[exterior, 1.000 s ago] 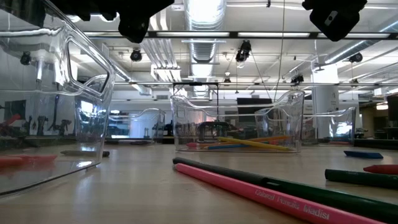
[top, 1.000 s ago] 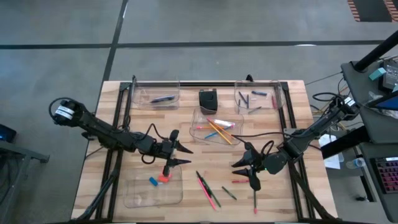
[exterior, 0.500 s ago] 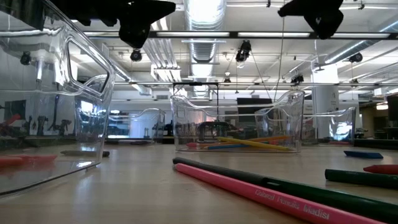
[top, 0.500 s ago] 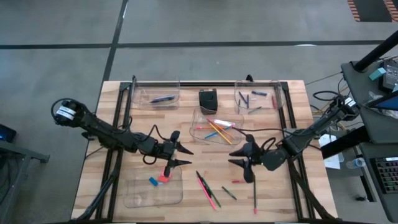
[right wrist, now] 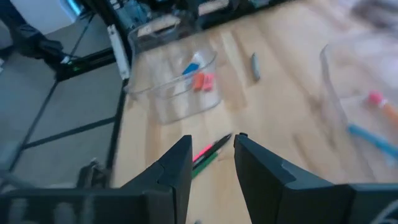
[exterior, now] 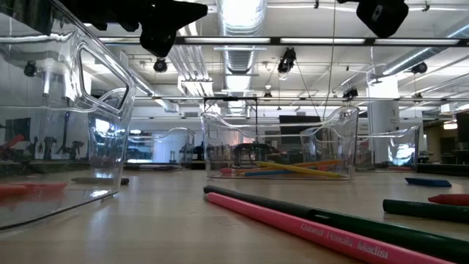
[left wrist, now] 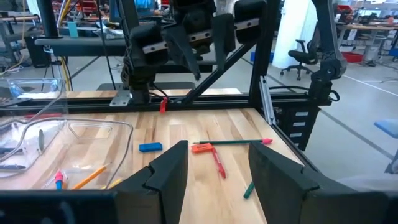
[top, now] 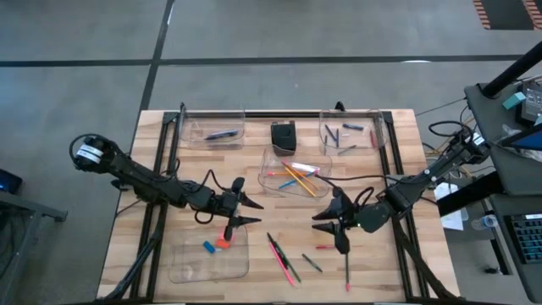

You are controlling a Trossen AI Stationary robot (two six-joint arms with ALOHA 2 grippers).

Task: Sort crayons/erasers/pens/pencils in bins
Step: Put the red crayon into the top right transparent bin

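We judge the step a reach for loose pencils (top: pixel 279 255) on the counter (top: pixel 406 169): right end effector (top: pixel 329 227) hovers spread and empty near them, left end effector (top: pixel 241 212) spread and empty by the eraser bin (top: pixel 182 263); next, descend and pinch one.

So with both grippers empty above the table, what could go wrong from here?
1. The pink pencil and green pencil lie side by side, so the right gripper may pinch both.
2. The left gripper hovers by the eraser bin; lowering could knock its rim.
3. The grippers face each other closely and could collide.
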